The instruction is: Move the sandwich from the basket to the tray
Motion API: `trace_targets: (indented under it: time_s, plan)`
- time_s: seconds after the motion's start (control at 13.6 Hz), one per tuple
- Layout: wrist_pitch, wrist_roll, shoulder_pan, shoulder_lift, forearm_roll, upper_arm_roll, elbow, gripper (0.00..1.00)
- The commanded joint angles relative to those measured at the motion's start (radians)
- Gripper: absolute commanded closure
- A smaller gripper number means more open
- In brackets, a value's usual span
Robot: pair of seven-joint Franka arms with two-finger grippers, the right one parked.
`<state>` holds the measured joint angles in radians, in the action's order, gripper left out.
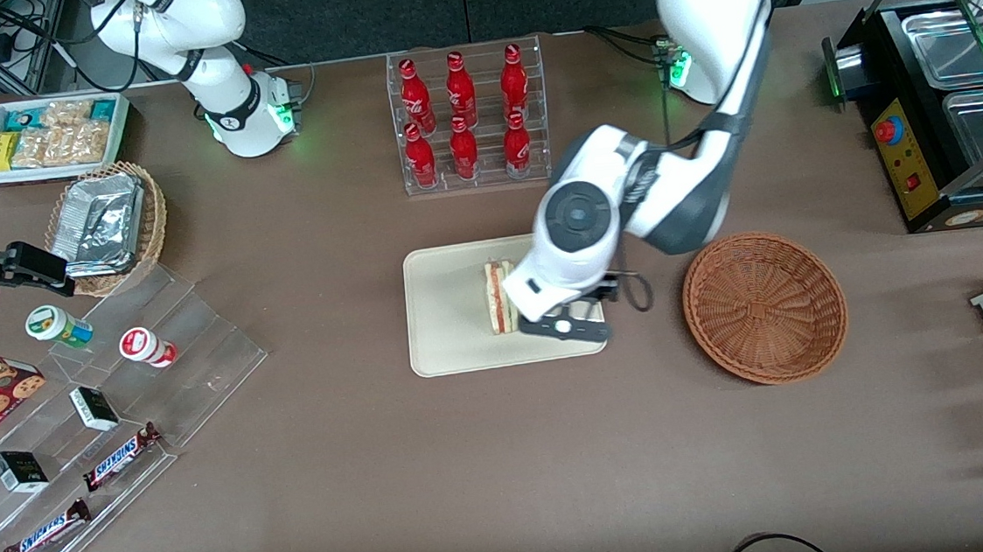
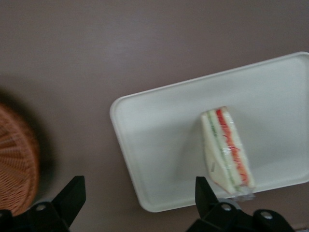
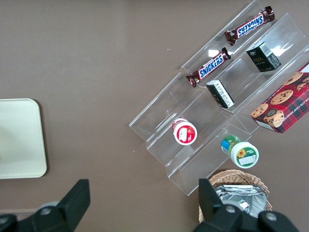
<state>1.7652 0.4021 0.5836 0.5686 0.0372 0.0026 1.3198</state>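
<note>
Cream-beige and low-rimmed, the flat rectangular plastic tray (image 1: 451, 314) is lying on the brown bench (image 1: 366, 461), nearer the front camera than the clear rack of red bottles (image 1: 466, 116). On it, the small triangular sandwich wedge (image 1: 501, 296) of pale bread is resting with its red and green filling stripe showing; in the wrist view the sandwich (image 2: 226, 150) is sitting inside the tray (image 2: 159, 140), close to one long rim, its clear wrapping reaching that rim.

Hovering above the tray's edge toward the working arm's end of the bench, the left arm's black pincer (image 1: 567, 324) is standing wide apart, its two fingertips (image 2: 72, 195) spread with nothing between them; the sandwich is lying free, just beside one fingertip in the wrist view.

Reddish-brown and round, the shallow woven wicker basket (image 1: 764, 307) is sitting beside the tray, toward the working arm's end, holding nothing visible. Its rim (image 2: 17, 164) is showing near the pincer in the wrist view.
</note>
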Motion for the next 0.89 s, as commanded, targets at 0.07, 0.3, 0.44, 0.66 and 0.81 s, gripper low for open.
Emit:
trace_targets:
  time_s: [0.07,0.3,0.44,0.66,0.81]
  plan:
    - [-0.059,-0.109,-0.114,-0.082,0.013,0.019,0.027,0.00]
    - [-0.101,-0.215,-0.221,-0.124,0.019,0.017,0.041,0.00]
    - [-0.102,-0.244,-0.280,-0.163,0.020,0.017,0.071,0.00]
    - [-0.110,-0.256,-0.333,-0.223,0.018,0.019,0.123,0.00]
    - [-0.125,-0.276,-0.378,-0.269,0.015,0.019,0.162,0.00]
